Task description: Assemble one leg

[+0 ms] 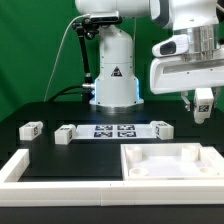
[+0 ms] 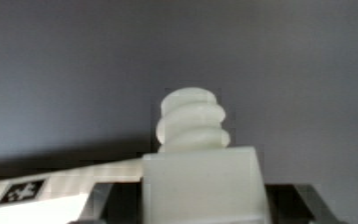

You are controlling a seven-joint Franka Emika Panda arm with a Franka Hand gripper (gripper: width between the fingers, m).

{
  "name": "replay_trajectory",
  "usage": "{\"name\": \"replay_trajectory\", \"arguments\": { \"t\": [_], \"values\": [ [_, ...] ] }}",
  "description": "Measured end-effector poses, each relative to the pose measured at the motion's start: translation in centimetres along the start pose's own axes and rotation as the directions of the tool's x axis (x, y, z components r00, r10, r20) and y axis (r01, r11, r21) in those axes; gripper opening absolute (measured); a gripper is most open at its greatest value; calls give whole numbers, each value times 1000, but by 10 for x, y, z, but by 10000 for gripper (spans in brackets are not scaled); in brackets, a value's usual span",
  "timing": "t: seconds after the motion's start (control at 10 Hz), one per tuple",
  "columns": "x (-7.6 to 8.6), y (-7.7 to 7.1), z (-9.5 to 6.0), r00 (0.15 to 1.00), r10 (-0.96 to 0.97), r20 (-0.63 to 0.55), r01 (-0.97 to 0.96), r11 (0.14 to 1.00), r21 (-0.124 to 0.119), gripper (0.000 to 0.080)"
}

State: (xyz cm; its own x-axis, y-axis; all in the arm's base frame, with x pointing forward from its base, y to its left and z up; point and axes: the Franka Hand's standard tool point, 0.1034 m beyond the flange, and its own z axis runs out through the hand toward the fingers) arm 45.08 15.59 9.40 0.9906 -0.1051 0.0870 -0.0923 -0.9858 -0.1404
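Claw (image 1: 202, 97): clenched on the leg (image 1: 203, 110) and raised clear above the worktop (image 1: 90, 152) at the exterior view's right. The leg's tagged face is turned toward that camera, and nothing touches the leg from below.

Wrist view: the leg (image 2: 202, 178) sits between the two dark fingers (image 2: 101, 203). Its square white body is gripped on both sides, and its ribbed, rounded stem (image 2: 194, 115) points away from the camera. A blurred white part with a tag (image 2: 25, 188) shows beyond the claw; which part it is cannot be determined.

On the worktop:
- The marker board (image 1: 115, 130) lies flat in front of the robot base (image 1: 114, 75), at mid depth.
- The second leg (image 1: 29, 128) lies toward the exterior view's left.
- The third leg (image 1: 66, 134) lies just beside the marker board's left end, apart from the second.
- The fourth leg (image 1: 162, 127) lies just beside the board's right end, below and left of the held leg.
- The tray-shaped piece (image 1: 135, 172) rests at the near right with its raised rims up. It is well apart from the held leg.
- A white L-shaped border (image 1: 20, 166) runs along the near left edge.
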Motion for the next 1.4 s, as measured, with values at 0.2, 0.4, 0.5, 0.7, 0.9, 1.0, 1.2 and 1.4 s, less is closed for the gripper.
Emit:
{"name": "replay_trajectory", "arguments": {
  "t": [0.2,0.4,0.5,0.7,0.9,1.0,1.2,1.4],
  "values": [
    [4,-9,-5,983,-9,-183,19,999,49,292],
    [1,-19,-7,948,10,-319,21,995,93,292],
    [-1,-18,-1,955,-35,-295,59,996,72,292],
    [18,-12,0,931,-172,-323,188,982,19,292],
    [35,-12,-4,911,-227,-344,241,971,-2,292],
    [41,-12,-7,904,-239,-354,253,967,-8,292],
    [39,-12,-5,906,-241,-349,254,967,-8,292],
    [39,-11,-4,906,-240,-349,253,967,-8,292]
  ]
}}
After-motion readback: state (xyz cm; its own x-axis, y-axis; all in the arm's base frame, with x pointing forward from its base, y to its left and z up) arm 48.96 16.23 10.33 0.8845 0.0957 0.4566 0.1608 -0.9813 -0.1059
